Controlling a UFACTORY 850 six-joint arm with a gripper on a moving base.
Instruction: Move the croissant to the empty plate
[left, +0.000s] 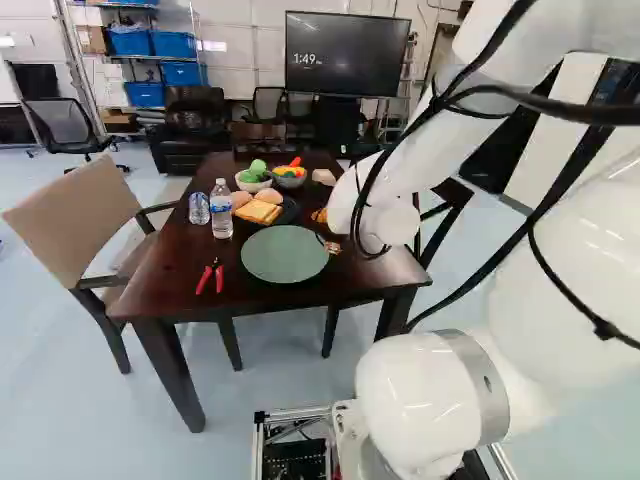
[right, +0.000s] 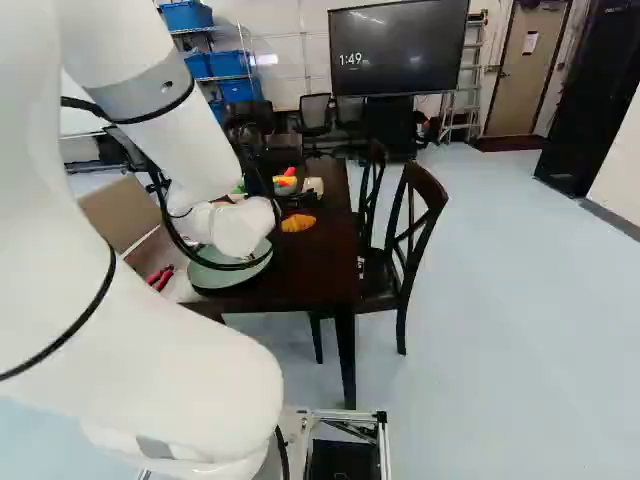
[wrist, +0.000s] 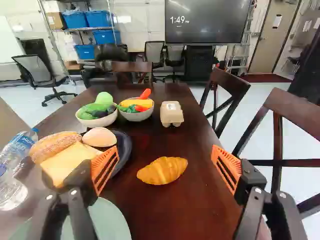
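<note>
- Left base view: your green plate (left: 284, 254) sits near the close end of the table (left: 175, 262), with red-handled pliers (left: 210, 275) just beside it. A bit of your gripper (left: 333, 247) pokes out past the arm (left: 390, 222) near the plate's edge. The croissant (left: 319, 215) is partly hidden by the arm.
- Right base view: you get the croissant way clearer here, lying right on the tabletop beyond the green plate. The arm covers part of that plate and hides the pliers' surroundings a bit.
- Wrist view: your gripper (wrist: 166, 152) is released, fingers spread wide, holding nothing. The croissant is ahead of it, between the two fingers' lines, on bare wood. To one side you've got the dark plate (wrist: 125, 147) of bread (wrist: 67, 159), and farther off two bowls (wrist: 97, 120) and an egg carton (wrist: 171, 114).
</note>
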